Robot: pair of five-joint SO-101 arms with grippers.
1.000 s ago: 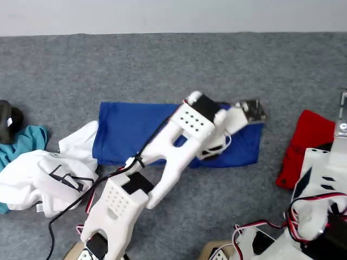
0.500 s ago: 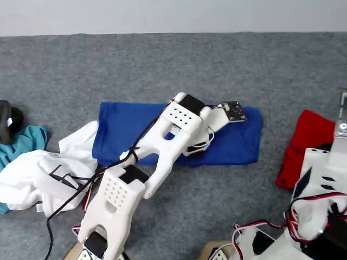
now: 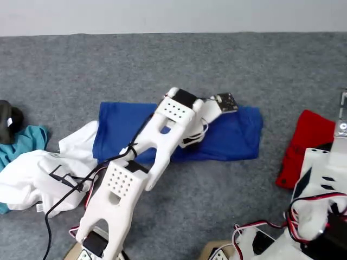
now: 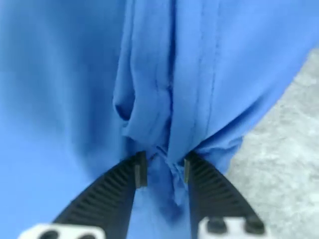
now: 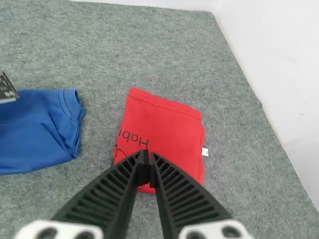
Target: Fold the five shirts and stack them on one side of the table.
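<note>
The blue shirt (image 3: 122, 130) is folded into a long strip in the middle of the high view, on the grey desk (image 3: 162, 65). A bunch of its cloth is pinched between the two fingers of the left pincer (image 4: 160, 169), which is nearly closed around it. The left arm (image 3: 162, 135) is stretched from the bottom of the frame up over the blue shirt. A folded red shirt (image 3: 306, 143) is seen at the right edge, near the blue one but not touching it. The right pincer (image 5: 144, 162) is held over the red shirt, closed tight with nothing in it. At the left edge a white shirt (image 3: 38, 173) is crumpled on top of a teal shirt (image 3: 27, 138), and the blue shirt is touched by its edge.
</note>
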